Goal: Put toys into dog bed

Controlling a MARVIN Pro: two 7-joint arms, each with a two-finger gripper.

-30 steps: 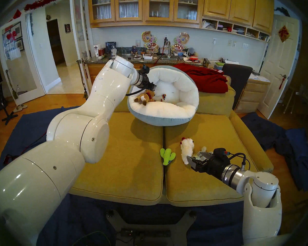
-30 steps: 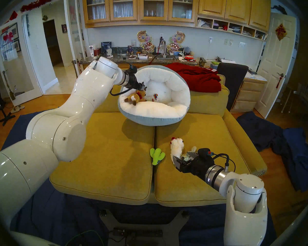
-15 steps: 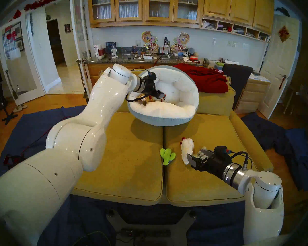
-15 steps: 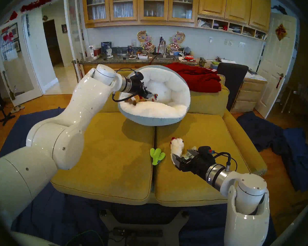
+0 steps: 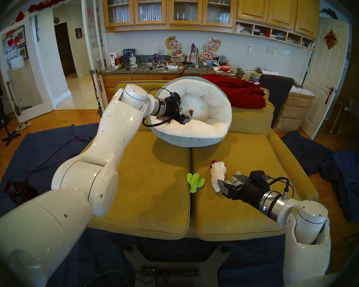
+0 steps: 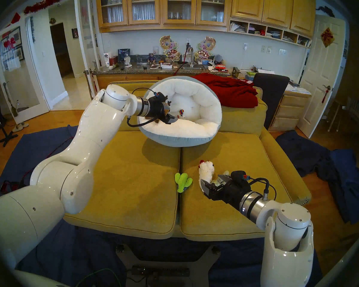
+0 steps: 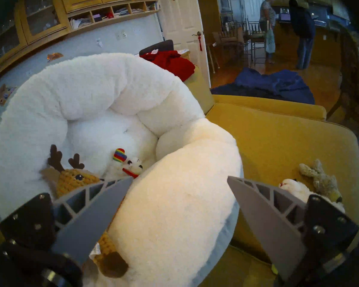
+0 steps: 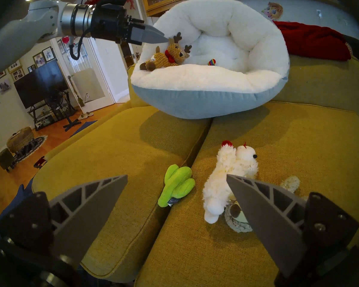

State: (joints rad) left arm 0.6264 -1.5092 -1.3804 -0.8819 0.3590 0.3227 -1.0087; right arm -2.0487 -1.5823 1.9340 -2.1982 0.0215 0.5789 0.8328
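The dog bed (image 5: 195,133) leans tilted against the sofa back, white inside and grey-blue outside. In it lie the brown reindeer (image 8: 170,54) and the small white-and-rainbow toy (image 5: 191,112). My left gripper (image 5: 184,119) hovers open and empty over the bed's near-left rim (image 7: 174,197), just above the reindeer (image 7: 75,176). On the right seat cushion lie the green cactus (image 5: 194,182), the fluffy white animal (image 5: 217,174) and the grey-beige floppy animal (image 7: 321,181). My right gripper (image 5: 226,180) is open and holds nothing. One finger is in front of the white animal (image 8: 226,176).
A red blanket (image 5: 236,92) is draped over the sofa back right of the bed. The two mustard seat cushions (image 5: 153,187) meet at a seam by the cactus. A dark chair (image 5: 276,87) stands behind. Blue cloths (image 5: 340,172) cover the floor around.
My left gripper has dropped and swung right over the bed's left rim, now hiding most of the reindeer from the head views. The right gripper stayed nearly still beside the white animal.
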